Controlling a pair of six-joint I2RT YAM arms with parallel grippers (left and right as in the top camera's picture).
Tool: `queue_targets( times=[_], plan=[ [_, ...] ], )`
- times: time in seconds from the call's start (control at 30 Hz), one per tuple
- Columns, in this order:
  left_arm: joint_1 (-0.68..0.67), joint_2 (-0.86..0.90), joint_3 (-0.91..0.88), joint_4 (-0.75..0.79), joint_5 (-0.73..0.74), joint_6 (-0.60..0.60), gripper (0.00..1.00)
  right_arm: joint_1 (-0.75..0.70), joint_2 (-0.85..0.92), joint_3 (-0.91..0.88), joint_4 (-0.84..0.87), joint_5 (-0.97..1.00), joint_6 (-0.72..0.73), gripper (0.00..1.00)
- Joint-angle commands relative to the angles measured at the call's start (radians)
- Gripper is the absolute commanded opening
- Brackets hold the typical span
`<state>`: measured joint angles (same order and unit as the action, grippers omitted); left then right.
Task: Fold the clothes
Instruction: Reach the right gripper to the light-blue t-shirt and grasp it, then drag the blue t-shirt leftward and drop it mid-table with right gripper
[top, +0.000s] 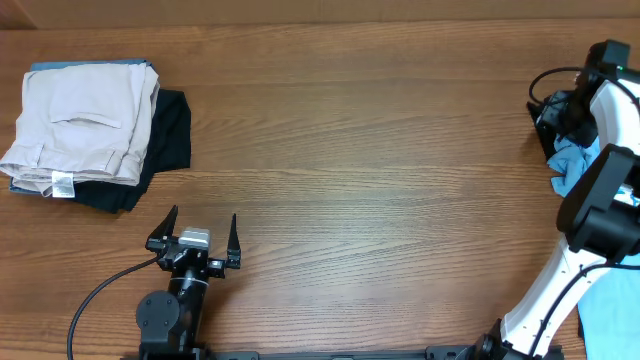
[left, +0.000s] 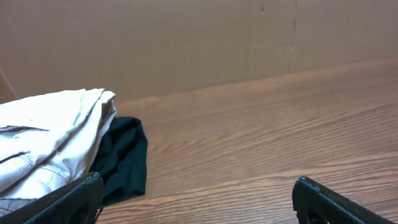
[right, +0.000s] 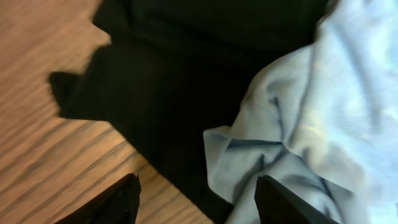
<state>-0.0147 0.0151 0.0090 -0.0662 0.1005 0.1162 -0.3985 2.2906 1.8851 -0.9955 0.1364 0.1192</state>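
Opposite T-shirt (top: 568, 165), trousers (top: 80, 110) with probable label (top: 62, 183)

The light blue T-shirt (top: 572, 166) lies unfolded, crumpled into a loose heap with soft creases, at the far right edge of the table (top: 380, 150).

One wooden table (top: 380, 150), folks. Two grippers: the left gripper (top: 203, 213) and the right gripper (right: 198, 200). One light blue T-shirt (top: 572, 165). Folded garments, I count three: one pair of beige trousers (top: 80, 120), one black garment (top: 172, 140), and possibly one blue garment (top: 60, 66), just a sliver showing. Black cables.
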Motion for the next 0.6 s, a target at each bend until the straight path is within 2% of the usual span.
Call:
queue_targets(
  times=[0.0, 0.2, 0.33, 0.5, 0.57],
  plan=[
    [0.008, -0.009, -0.004, 0.000, 0.000, 0.026, 1.00, -0.010, 0.029, -0.006, 0.033, 0.004, 0.015, 0.63],
    [0.008, -0.009, -0.004, 0.000, 0.000, 0.026, 1.00, -0.029, 0.029, -0.037, 0.058, 0.005, 0.016, 0.55],
    [0.008, -0.009, -0.004, 0.000, 0.000, 0.026, 1.00, -0.056, 0.029, -0.089, 0.103, 0.019, 0.055, 0.53],
    [0.008, -0.009, -0.004, 0.000, 0.000, 0.026, 1.00, -0.053, 0.029, -0.084, 0.111, 0.019, 0.064, 0.29],
    [0.008, -0.009, -0.004, 0.000, 0.000, 0.026, 1.00, -0.053, 0.029, -0.051, 0.087, 0.019, 0.064, 0.28]
  ],
)
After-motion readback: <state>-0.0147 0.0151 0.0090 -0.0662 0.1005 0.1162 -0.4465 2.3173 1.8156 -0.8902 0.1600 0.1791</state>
